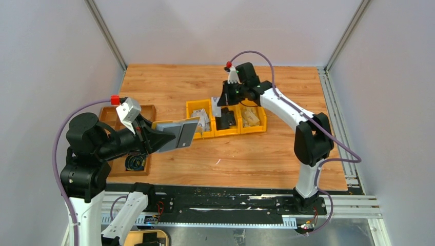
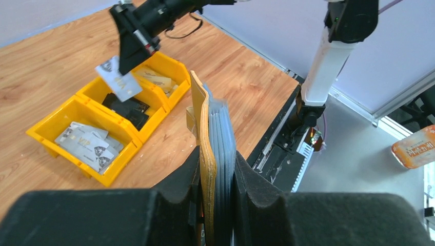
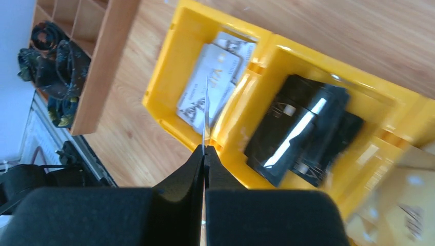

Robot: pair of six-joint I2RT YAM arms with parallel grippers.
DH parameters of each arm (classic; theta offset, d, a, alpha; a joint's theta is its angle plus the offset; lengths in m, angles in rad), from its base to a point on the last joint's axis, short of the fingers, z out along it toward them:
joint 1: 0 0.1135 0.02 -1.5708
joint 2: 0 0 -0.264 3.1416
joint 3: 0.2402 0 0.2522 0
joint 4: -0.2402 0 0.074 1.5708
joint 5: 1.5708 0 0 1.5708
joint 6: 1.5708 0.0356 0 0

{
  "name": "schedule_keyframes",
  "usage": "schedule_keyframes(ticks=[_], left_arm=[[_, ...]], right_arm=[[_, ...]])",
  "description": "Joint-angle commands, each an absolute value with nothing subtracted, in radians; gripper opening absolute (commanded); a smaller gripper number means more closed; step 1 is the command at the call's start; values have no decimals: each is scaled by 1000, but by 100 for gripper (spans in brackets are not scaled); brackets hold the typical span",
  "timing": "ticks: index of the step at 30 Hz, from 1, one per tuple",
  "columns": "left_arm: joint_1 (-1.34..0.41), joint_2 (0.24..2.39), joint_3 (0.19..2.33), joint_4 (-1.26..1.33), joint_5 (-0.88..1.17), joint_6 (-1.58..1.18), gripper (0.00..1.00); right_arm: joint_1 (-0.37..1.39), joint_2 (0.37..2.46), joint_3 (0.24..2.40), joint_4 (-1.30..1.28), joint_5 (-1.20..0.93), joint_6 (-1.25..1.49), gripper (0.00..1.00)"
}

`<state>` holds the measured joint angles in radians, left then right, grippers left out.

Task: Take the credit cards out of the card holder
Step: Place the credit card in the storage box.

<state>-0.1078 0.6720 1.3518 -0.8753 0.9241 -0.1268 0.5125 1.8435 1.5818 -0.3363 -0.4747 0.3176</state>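
Note:
My left gripper (image 1: 156, 137) is shut on the card holder (image 1: 177, 134), a mustard-yellow wallet with grey lining, and holds it above the table, left of the yellow bins. In the left wrist view the holder (image 2: 205, 123) stands edge-on between the pads of my left gripper (image 2: 218, 174), its grey pockets on the right. My right gripper (image 1: 225, 102) is shut on a silver-white card (image 2: 119, 79) and holds it above the bins. In the right wrist view that card (image 3: 205, 110) shows edge-on, sticking out of my right gripper (image 3: 204, 154).
Three yellow bins stand in a row: the left bin (image 1: 194, 108) holds silver cards, the middle one (image 1: 226, 131) black cards, the right one (image 1: 263, 119) tan cards. A brown compartment tray (image 1: 149, 110) with coiled dark items lies at the left.

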Motion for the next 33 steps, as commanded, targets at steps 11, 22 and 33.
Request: schedule_keyframes(ticks=[11,22,33], left_arm=[[-112,652,1364,-826,967,-153,0],[-113,642,1368,-789,964,-186,0],[-112,621,1361,-731,907,-246,0]], right_arm=[[662,2090,1752,-273,-515,454,0],[723,2190,1823,-265,-386,462,6],[734,2005,1794,-264,-321,432,56]])
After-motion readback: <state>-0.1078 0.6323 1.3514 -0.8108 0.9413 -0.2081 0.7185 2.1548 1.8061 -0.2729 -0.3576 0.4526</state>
